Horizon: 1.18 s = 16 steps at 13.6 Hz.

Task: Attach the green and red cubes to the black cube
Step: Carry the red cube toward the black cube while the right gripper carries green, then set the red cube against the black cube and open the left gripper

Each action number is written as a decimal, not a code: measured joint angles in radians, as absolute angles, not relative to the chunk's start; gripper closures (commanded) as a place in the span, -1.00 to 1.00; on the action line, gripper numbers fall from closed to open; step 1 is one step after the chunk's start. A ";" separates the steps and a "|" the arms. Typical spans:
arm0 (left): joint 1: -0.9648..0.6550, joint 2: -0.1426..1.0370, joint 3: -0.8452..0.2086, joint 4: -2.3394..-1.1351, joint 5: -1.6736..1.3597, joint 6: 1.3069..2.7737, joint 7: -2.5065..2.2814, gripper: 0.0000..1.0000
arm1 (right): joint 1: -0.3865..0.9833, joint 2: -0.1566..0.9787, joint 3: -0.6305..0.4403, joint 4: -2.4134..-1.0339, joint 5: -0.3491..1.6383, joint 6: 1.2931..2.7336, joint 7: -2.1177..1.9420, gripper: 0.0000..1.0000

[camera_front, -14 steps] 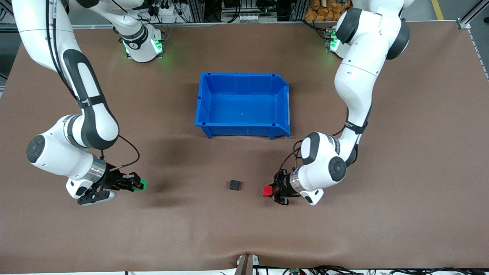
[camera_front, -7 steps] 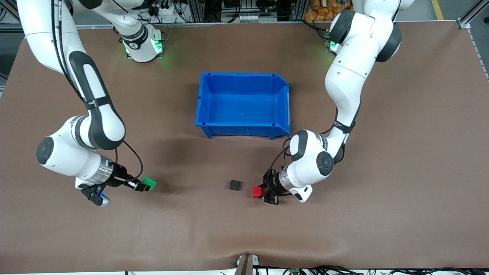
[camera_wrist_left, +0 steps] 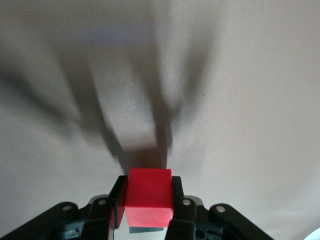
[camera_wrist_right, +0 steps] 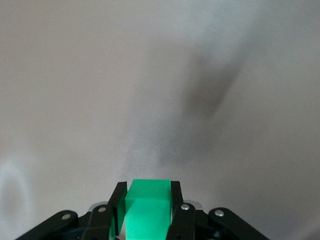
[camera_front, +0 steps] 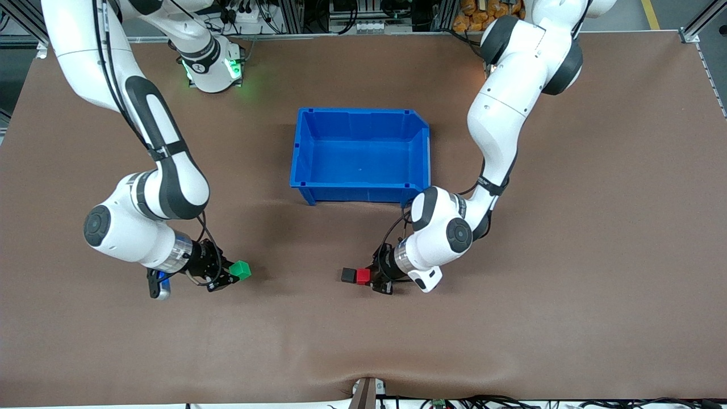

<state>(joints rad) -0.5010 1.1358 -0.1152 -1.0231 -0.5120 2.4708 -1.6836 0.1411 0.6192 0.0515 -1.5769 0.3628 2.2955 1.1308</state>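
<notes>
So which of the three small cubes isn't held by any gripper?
The black cube. It sits on the table, with the red cube in the left gripper against it; the right gripper holds the green cube.

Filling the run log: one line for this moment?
left tool: red cube at black cube | right tool: holds green cube

The left gripper (camera_wrist_left: pixel 147 197) clamps the red cube (camera_wrist_left: pixel 148 196) between its black fingers (camera_wrist_left: pixel 177 192) — low in the frame, centre — over shadowed tabletop (camera_wrist_left: pixel 240 90).
</notes>
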 measured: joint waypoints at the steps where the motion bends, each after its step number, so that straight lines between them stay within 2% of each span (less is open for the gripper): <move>1: -0.500 1.136 -0.113 -1.023 -0.512 2.471 -1.678 1.00 | 0.150 0.624 0.051 -1.559 0.340 2.272 1.205 1.00; 3: -0.499 1.136 -0.110 -1.023 -0.512 2.471 -1.671 1.00 | 0.174 0.637 0.051 -1.520 0.307 2.217 1.339 1.00; 6: -0.497 1.138 -0.107 -1.023 -0.512 2.471 -1.670 1.00 | 0.213 0.665 0.051 -1.490 0.281 2.207 1.495 1.00; 11: -0.504 1.144 -0.109 -1.023 -0.513 2.471 -1.699 1.00 | 0.246 0.806 0.050 -1.327 0.263 2.208 1.636 1.00; 12: -0.504 1.144 -0.109 -1.023 -0.513 2.471 -1.705 0.49 | 0.253 0.840 0.049 -1.287 0.255 2.209 1.658 1.00; 13: -0.503 1.144 -0.109 -1.023 -0.513 2.471 -1.707 -0.12 | 0.263 0.874 0.049 -1.247 0.251 2.209 1.681 1.00; 14: -0.502 1.145 -0.108 -1.023 -0.513 2.471 -1.707 -0.45 | 0.275 0.902 0.049 -1.214 0.250 2.208 1.706 1.00; 16: -0.500 1.147 -0.107 -1.023 -0.513 2.471 -1.707 -0.45 | 0.309 0.934 0.043 -1.180 0.229 2.207 1.779 1.00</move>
<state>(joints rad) -0.4998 1.1466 -0.1067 -1.0233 -0.5129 2.4707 -1.7071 0.3087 0.9336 0.0433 -1.1804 0.2287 2.2072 1.7788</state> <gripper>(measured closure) 0.458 0.608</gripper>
